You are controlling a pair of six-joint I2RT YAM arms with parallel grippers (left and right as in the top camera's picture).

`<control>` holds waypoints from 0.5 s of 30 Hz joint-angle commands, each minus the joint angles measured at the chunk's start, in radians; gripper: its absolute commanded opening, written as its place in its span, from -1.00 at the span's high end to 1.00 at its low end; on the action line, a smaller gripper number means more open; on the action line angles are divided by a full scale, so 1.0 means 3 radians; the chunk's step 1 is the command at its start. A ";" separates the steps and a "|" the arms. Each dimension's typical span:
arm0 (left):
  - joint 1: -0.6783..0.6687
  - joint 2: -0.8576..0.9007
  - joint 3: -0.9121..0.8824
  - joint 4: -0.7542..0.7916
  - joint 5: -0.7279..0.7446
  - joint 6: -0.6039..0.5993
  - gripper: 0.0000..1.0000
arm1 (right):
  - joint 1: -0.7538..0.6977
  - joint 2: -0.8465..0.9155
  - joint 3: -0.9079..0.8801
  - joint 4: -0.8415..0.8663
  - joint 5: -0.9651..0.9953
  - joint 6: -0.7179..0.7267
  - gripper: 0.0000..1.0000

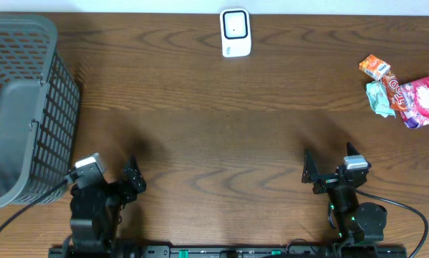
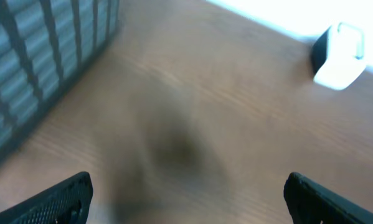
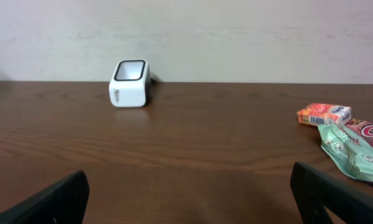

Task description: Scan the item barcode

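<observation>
A grey slatted basket (image 1: 56, 115) stands at the wooden table's (image 1: 214, 129) left edge; a pale wall (image 3: 236, 37) behind.

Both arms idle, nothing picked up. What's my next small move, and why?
Probably bring the left gripper back to its rest pose: its jaws stand open and empty, and nothing is at the scanner yet.

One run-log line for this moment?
left gripper: open, empty | right gripper: open, empty | scanner: far edge | snack packets: right side

Overhead top-down; right wrist view low, forward, toward the scanner (image 1: 235, 32); left wrist view tilted down at the tabletop.
</observation>
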 commanded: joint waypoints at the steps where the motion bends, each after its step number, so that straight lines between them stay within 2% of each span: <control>1: -0.0004 -0.0254 -0.0229 0.0327 -0.0025 0.0287 -0.96 | 0.0008 -0.0020 -0.0005 -0.0013 0.0028 0.0033 -0.99; 7: 0.0000 -0.0478 -0.0782 0.1175 -0.0013 0.0384 -0.96 | 0.0008 -0.0020 -0.0005 -0.0013 0.0028 0.0033 -0.99; 10: 0.0000 -0.0580 -0.1083 0.1737 0.0228 0.0539 -0.96 | 0.0008 -0.0020 -0.0005 -0.0013 0.0028 0.0034 -0.98; 15: 0.0000 -0.0626 -0.1345 0.2243 0.0362 0.0649 -0.96 | 0.0008 -0.0020 -0.0005 -0.0013 0.0028 0.0034 -0.98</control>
